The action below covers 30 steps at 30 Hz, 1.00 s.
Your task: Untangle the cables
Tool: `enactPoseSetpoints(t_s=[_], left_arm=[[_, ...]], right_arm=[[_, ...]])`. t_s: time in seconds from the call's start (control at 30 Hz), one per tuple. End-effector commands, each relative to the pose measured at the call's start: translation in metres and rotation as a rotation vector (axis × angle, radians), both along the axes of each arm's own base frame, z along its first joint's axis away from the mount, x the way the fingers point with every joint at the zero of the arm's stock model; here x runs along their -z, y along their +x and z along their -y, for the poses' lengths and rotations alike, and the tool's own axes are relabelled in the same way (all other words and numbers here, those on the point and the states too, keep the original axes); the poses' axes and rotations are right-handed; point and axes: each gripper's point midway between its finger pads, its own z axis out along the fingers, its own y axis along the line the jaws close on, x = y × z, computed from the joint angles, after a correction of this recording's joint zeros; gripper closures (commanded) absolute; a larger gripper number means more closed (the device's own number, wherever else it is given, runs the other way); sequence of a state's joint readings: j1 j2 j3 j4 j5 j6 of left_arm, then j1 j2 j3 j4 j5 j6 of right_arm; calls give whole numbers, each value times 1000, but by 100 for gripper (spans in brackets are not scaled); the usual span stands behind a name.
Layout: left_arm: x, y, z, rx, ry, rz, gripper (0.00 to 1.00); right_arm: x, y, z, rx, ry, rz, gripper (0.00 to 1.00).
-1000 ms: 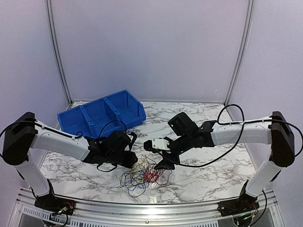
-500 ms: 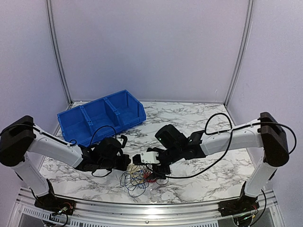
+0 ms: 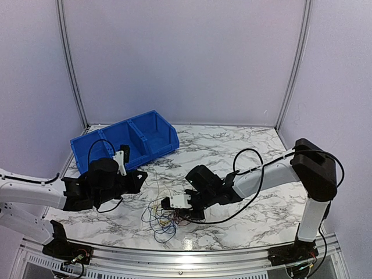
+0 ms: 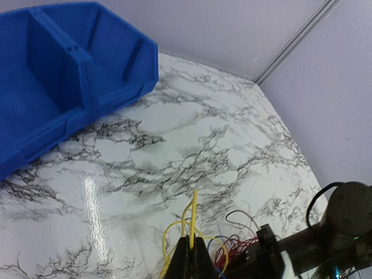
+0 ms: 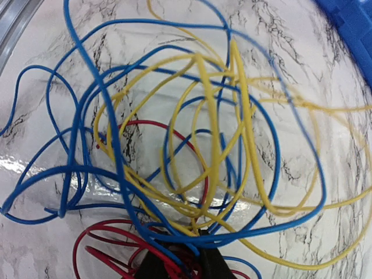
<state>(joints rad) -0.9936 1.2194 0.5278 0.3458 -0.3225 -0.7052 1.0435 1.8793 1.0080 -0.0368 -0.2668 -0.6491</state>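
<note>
The cables (image 3: 164, 218) lie as a loose tangle of red, blue and yellow wires on the marble table near its front edge. My left gripper (image 4: 195, 251) is shut on a yellow wire (image 4: 193, 216). It is held left of the tangle (image 4: 241, 247), and the strand stretches thinly between the two. My right gripper (image 3: 183, 210) sits low on the tangle's right side. In the right wrist view its gripper (image 5: 185, 260) has its jaws drawn close around red and blue strands. Yellow and blue loops (image 5: 197, 133) spread out in front of the jaws.
A blue divided bin (image 3: 125, 139) stands at the back left of the marble table (image 3: 244, 145). It also shows in the left wrist view (image 4: 58, 75). A metal rail (image 3: 186, 256) runs along the front edge. Thick black arm cords loop over both arms.
My left arm has drawn back to the left and shut on the yellow wire, pulling it out of the heap. My right gripper has moved down and left onto the tangle and closed.
</note>
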Motion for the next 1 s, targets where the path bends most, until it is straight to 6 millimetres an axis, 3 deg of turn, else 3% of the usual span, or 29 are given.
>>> enactPoseSetpoints(t_s=[0.0,0.07,0.23,0.47,0.63,0.77,0.97], left_arm=[[-69,11,-19,-67,42,133,100],[-99,13,-24,-73,78,180,100],[-167,12,-33,-77,96,283,100],[-223,6,-11,19,57,322,100],[-290,-1,-6,54,26,405,100],[-322,-8,9,144,53,417,100],[-373,-15,5,145,64,500,100]], right_arm=[[17,-1,3,-3,-49,-16,91],[19,-1,5,-4,-61,-18,99],[25,-2,9,-13,-85,-13,100],[27,-3,13,-16,-109,-15,100],[31,-1,16,-11,-120,-22,100],[29,2,16,-3,-120,-19,100],[27,18,24,39,-125,-10,100]])
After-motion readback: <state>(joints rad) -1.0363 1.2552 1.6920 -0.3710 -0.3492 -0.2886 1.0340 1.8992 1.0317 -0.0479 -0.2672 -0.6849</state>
